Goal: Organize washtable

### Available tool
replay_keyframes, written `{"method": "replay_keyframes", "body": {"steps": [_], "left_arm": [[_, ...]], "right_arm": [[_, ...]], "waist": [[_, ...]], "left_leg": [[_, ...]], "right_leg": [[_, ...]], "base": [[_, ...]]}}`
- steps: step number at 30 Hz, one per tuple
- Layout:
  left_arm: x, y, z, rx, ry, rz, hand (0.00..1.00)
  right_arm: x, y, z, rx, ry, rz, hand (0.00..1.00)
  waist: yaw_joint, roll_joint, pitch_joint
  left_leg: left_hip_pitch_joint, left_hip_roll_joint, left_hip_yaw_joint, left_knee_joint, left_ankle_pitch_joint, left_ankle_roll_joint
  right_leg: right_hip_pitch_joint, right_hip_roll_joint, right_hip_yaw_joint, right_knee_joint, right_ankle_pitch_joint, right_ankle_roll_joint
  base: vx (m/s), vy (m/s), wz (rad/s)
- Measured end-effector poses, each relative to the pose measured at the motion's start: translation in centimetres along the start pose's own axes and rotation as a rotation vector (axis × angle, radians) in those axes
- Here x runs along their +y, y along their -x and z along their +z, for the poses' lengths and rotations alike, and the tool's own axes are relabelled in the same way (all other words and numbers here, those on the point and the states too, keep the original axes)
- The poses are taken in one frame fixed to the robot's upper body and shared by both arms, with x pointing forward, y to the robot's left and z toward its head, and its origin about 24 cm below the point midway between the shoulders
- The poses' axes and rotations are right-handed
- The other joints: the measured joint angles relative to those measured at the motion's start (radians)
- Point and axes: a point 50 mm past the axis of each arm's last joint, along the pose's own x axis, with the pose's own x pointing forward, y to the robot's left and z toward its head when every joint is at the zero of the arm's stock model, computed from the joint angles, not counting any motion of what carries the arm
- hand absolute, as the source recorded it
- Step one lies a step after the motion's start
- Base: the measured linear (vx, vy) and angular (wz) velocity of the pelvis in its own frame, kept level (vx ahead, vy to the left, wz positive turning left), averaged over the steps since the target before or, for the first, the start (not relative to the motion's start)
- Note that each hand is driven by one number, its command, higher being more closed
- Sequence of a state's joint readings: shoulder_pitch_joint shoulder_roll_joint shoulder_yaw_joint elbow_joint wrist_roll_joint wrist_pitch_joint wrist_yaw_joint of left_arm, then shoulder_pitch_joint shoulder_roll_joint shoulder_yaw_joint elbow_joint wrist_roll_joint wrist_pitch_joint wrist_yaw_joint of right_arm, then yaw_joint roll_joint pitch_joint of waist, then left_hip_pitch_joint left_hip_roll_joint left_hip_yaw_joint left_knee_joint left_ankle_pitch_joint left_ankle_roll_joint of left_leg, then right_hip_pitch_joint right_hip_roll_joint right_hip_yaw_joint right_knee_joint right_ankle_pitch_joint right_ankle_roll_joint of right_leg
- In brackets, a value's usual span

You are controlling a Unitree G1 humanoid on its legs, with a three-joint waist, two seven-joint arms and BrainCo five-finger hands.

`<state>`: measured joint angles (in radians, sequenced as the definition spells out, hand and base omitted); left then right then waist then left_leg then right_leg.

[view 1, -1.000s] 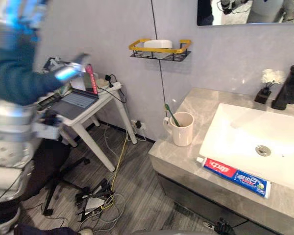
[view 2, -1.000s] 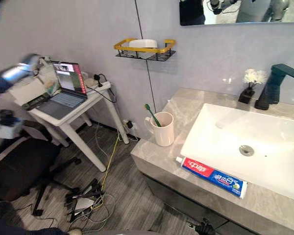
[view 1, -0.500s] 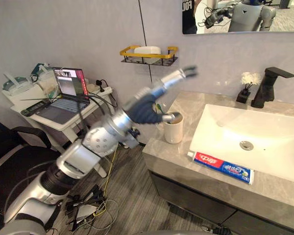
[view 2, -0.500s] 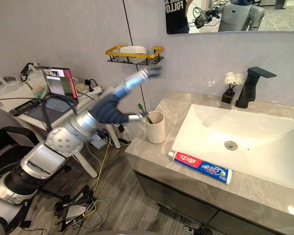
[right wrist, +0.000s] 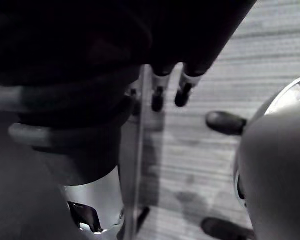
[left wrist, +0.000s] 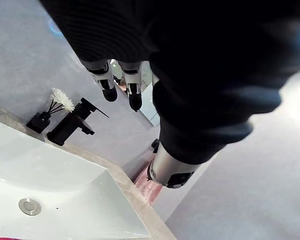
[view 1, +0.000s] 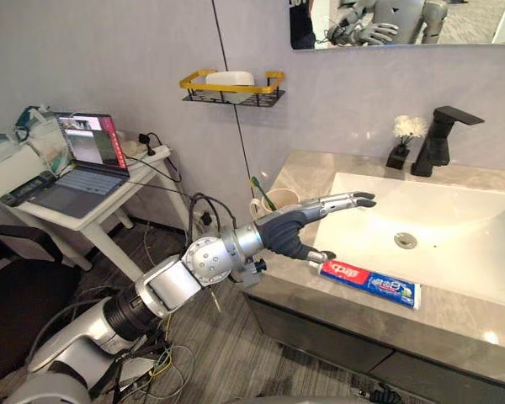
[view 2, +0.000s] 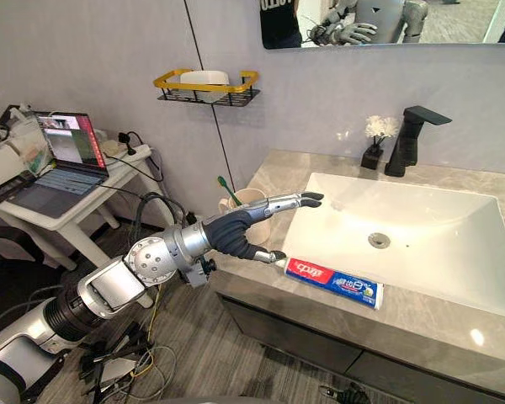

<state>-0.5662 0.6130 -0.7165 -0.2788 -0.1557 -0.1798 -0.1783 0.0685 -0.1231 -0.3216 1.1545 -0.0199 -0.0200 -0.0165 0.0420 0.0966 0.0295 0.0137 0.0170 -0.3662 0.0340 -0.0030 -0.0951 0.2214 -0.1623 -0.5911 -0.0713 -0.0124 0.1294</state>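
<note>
Toothpaste tube (view 1: 369,283) lay flat on the countertop's (view 1: 307,168) front strip, just beside the sink's (view 1: 454,227) near rim. Our left hand (view 1: 307,220) hung above its cap end, fingers (view 1: 345,202) straight and reaching over the basin, gripping nothing. The thumb sat low by the tube, and we couldn't tell if it touched. Behind that hand stood the cup (view 2: 244,200) with the green toothbrush (view 1: 261,192). Our right hand (right wrist: 183,90) pointed loose, straight fingers at the floor, empty too.
</note>
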Motion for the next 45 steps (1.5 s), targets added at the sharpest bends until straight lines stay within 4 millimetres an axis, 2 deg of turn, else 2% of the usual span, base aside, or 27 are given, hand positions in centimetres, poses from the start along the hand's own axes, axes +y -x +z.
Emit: {"method": "replay_keyframes", "body": {"steps": [5,8,11,16,23,24,27,33,39,41,45], "left_arm": [[-0.6,-0.5,-0.4,0.003,0.096,0.002,0.0],[-1.4,0.0,-1.0,0.025,0.195,-0.002,0.0],[-1.9,0.2,-1.5,0.041,0.286,-0.001,0.0],[-2.3,0.4,-1.6,0.047,0.312,0.004,0.0],[-4.0,-1.4,-0.7,0.005,0.152,0.071,0.0],[-4.4,-1.8,-0.4,0.001,0.077,0.09,0.0],[-4.6,-2.2,-0.2,0.002,-0.012,0.11,0.0],[-4.8,-2.7,0.0,-0.002,-0.156,0.138,0.0],[-5.7,-2.6,-1.2,0.05,-0.156,0.079,0.0],[-5.9,-2.5,-1.7,0.076,-0.154,0.063,0.0],[-6.3,-1.9,-2.8,0.132,-0.157,0.046,0.0]], "right_arm": [[-0.2,0.0,0.0,-0.004,-0.005,-0.005,0.0],[-0.2,0.0,0.0,-0.004,-0.005,-0.005,0.0],[-0.3,0.1,-0.2,0.001,-0.004,-0.008,0.0],[-0.3,0.1,-0.2,0.0,-0.004,-0.008,0.0],[-0.1,0.0,0.0,-0.011,0.006,-0.001,0.0],[0.0,0.0,0.1,-0.012,0.007,0.001,0.0],[0.1,0.0,0.3,-0.02,0.015,0.005,0.0],[-0.2,-0.1,0.4,-0.023,0.049,0.004,0.0],[-0.9,-0.1,0.6,-0.028,0.055,-0.011,0.0],[-1.1,-0.1,0.7,-0.029,0.047,-0.016,0.0],[-1.2,-0.1,0.7,-0.032,0.022,-0.018,0.0]], "waist": [[-0.01,-0.007,0.02],[-0.029,-0.007,0.024],[-0.028,-0.008,0.027],[-0.03,-0.008,0.028],[-0.037,-0.007,0.027],[-0.043,-0.006,0.027],[-0.058,-0.005,0.027],[-0.056,0.004,0.032],[-0.064,0.028,0.046],[-0.074,0.037,0.051],[-0.084,0.041,0.053]], "left_leg": [[-0.004,0.007,0.019,0.0,-0.001,0.0],[-0.005,0.008,0.023,-0.001,-0.001,0.0],[-0.01,0.01,0.028,-0.001,-0.002,0.0],[-0.017,0.014,0.043,-0.001,-0.003,-0.001],[-0.028,0.018,0.058,0.001,-0.003,-0.001],[-0.032,0.018,0.063,0.003,-0.003,-0.001],[-0.028,0.019,0.067,0.004,-0.003,-0.001],[-0.02,0.026,0.085,0.006,-0.01,0.001],[-0.02,0.032,0.107,0.019,-0.018,0.001],[-0.02,0.038,0.111,0.021,-0.021,-0.002],[-0.031,0.051,0.131,0.041,-0.038,-0.006]], "right_leg": [[-0.014,0.003,0.021,0.0,0.005,-0.006],[-0.017,0.003,0.023,0.001,0.008,-0.003],[-0.025,0.004,0.028,0.002,0.008,-0.003],[-0.041,0.004,0.044,0.005,0.01,-0.003],[-0.068,0.003,0.064,0.015,0.011,-0.004],[-0.072,0.003,0.069,0.016,0.013,-0.007],[-0.073,0.002,0.075,0.016,0.013,-0.008],[-0.085,0.005,0.103,0.016,0.013,-0.012],[-0.088,0.011,0.129,0.016,0.023,-0.017],[-0.091,0.016,0.136,0.016,0.022,-0.02],[-0.107,0.027,0.16,0.015,0.022,-0.024]], "base": [[0.0,-0.011,-0.13],[0.0,-0.006,-0.03],[0.0,-0.008,-0.05],[0.01,-0.006,-0.09],[0.0,-0.002,-0.08],[0.0,0.003,-0.11],[0.0,0.0,-0.06],[-0.02,0.006,-0.14],[0.0,0.01,-0.13],[-0.01,-0.001,-0.07],[0.0,0.0,-0.21]]}}
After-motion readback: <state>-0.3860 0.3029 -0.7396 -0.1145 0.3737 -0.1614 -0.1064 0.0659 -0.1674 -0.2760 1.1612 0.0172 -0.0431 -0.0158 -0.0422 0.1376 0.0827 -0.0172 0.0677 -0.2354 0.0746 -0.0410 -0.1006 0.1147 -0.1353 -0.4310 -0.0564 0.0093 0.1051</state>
